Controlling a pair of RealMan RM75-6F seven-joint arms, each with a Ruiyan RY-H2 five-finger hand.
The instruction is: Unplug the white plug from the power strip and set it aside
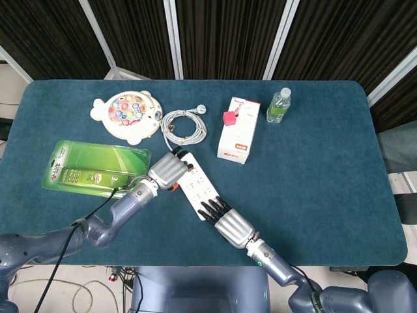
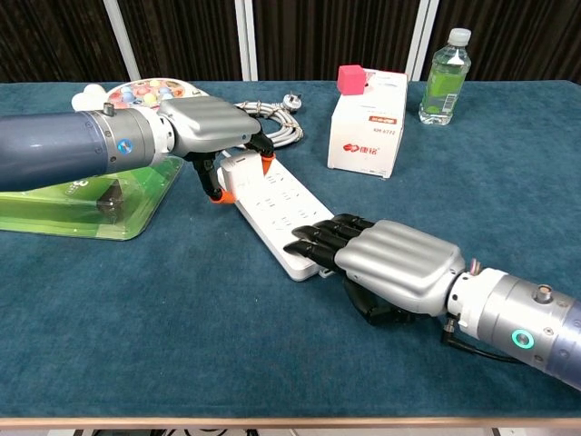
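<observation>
Our left hand [image 2: 213, 132] pinches the white plug [image 2: 238, 169] on the power strip [image 2: 272, 213], mid-table. Our right hand [image 2: 386, 263] presses flat on the strip's near end, holding nothing.

Head view: high above, looking steeply down on the whole blue table [image 1: 326, 195], taken from far off

Chest view: well above the table [image 2: 136, 345], looking down at a slant across it, close in

Shared by both: power strip [image 1: 199, 186] [image 2: 272, 204], left hand [image 1: 168, 171] [image 2: 213, 127], right hand [image 1: 229, 225] [image 2: 390, 263], bottle [image 1: 279, 105] [image 2: 446, 76]
</observation>
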